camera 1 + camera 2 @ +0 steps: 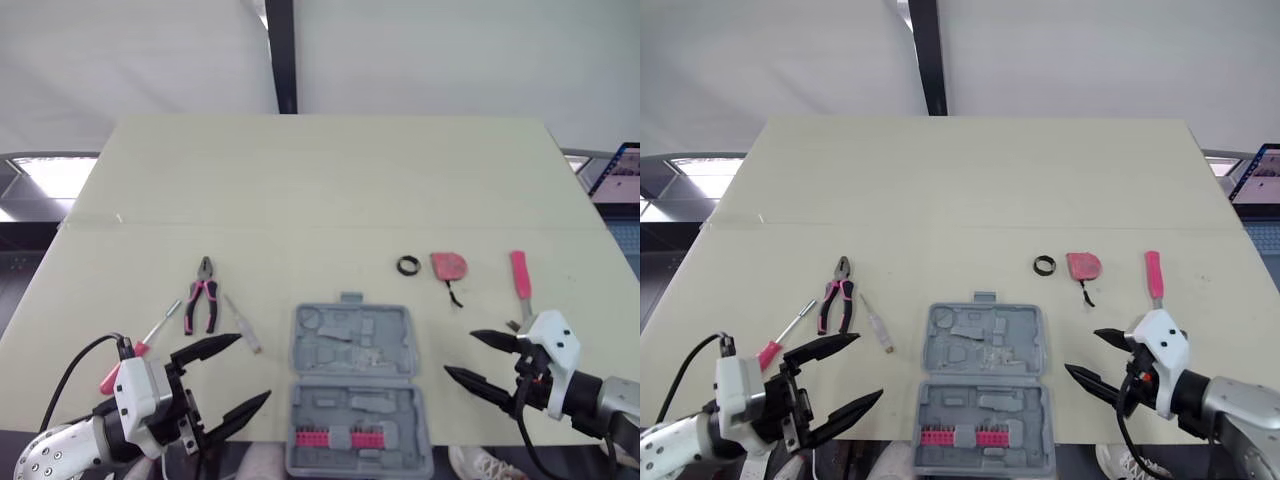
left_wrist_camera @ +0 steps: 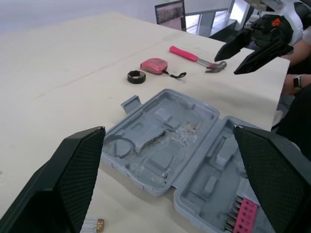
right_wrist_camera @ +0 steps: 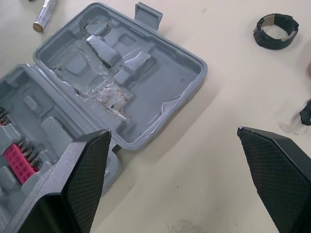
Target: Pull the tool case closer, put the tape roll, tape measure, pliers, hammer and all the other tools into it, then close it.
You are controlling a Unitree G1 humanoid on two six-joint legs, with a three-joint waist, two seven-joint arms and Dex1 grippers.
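The case (image 1: 352, 345) lies open and flat on the worktop (image 1: 330, 180), right between the two claws. Its lid half points away from them, and the near half holds a strip of pink bits (image 1: 335, 438).

The left claw (image 1: 250, 370) hovers just beside the case's left edge, its fingers spread wide with nothing in them. The right claw (image 1: 460, 354) hangs just off the case's right edge, equally wide and empty.

Ahead of the left claw lie the pliers (image 1: 203, 296), pink handles toward it. A red screwdriver (image 1: 143, 346) sits on the claw's outer side, and a pale screwdriver (image 1: 243, 326) lies just ahead of the upper fingertip, on the case side.

Ahead of the right claw is the hammer (image 1: 520, 274), head close to the claw and pink handle pointing away. The tape measure (image 1: 449, 265) and the black roll (image 1: 407, 266) lie side by side farther ahead, toward the case's far corner. All these tools lie on the worktop, outside the case.
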